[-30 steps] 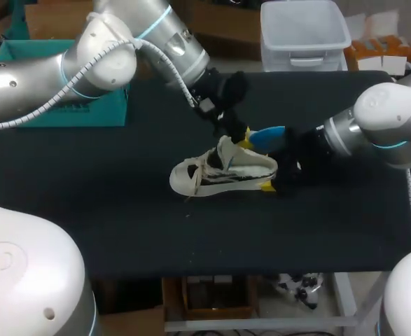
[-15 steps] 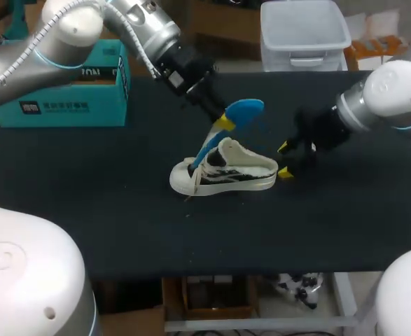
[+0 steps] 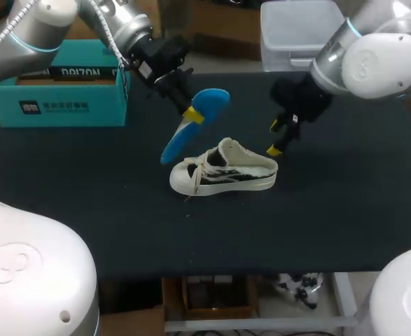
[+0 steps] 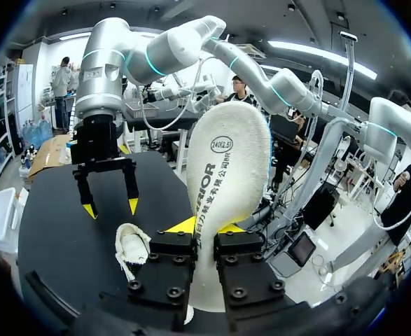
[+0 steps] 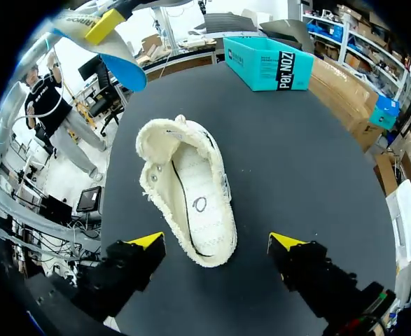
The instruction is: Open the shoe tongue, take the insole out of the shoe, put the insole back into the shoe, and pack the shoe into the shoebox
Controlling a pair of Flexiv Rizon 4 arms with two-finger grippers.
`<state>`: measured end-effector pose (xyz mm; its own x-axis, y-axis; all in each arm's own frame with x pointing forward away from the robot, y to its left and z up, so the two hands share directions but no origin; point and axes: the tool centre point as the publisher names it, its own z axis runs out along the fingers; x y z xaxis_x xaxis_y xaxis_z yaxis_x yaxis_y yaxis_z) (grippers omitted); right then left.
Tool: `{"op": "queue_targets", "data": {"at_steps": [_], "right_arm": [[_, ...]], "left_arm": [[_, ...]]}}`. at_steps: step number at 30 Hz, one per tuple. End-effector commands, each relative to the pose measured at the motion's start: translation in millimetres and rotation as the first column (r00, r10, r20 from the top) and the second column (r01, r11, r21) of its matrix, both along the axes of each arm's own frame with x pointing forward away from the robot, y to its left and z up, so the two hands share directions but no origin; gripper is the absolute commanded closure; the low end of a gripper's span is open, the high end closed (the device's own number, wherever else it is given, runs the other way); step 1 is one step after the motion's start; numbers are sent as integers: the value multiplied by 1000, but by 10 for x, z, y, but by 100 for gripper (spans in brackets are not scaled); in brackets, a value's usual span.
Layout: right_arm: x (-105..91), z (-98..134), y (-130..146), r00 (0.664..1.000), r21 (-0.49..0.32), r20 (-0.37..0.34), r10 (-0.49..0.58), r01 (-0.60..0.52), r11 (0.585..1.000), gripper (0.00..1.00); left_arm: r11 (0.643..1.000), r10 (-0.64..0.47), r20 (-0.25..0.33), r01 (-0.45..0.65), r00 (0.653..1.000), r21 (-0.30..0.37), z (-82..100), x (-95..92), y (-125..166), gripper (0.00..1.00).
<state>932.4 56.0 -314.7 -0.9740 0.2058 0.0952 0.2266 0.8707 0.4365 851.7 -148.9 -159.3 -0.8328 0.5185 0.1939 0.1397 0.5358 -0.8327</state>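
- Shoebox: well apart from left gripper, out to its side.
- Left gripper: clamped on blue insole near mid-length. Insole in air, out of shoe. Shoe on table below and beside fingers.
- Risk: narrow pinch may let insole twist or slip. On re-insertion, toe end could snag tongue or laces.
- Right gripper: fingers spread wide, empty, above shoe's heel end, not touching.
- Risk: unheld shoe likely slides or tips once insole pushes in.
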Motion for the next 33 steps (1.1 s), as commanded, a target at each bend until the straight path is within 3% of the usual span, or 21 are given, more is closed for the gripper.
{"op": "queue_targets", "data": {"at_steps": [1,13,20,29,30,32,33], "right_arm": [[47,-3,200,998,-237,-58,20,-33,971,0],[-3,-60,631,997,-331,22,75,-64,941,0],[63,-169,792,997,-415,-1,80,-73,907,0],[128,-304,937,997,-463,-14,80,-77,883,0],[129,-316,949,997,-466,-13,79,-76,882,6],[127,-334,967,998,-486,-13,68,-66,872,100],[123,-342,983,997,-494,-16,72,-71,867,100]], "left_arm": [[996,81,13,-81,997,-25,-70,-45,368,100],[981,194,36,-194,980,2,-350,-61,1143,100],[972,231,39,-232,972,26,-514,-72,1357,100],[964,261,39,-263,965,43,-663,-32,1532,100],[963,264,39,-266,964,47,-674,-27,1547,100],[962,266,39,-268,963,53,-706,-21,1565,100],[961,269,39,-271,962,55,-719,-20,1570,100]]}}
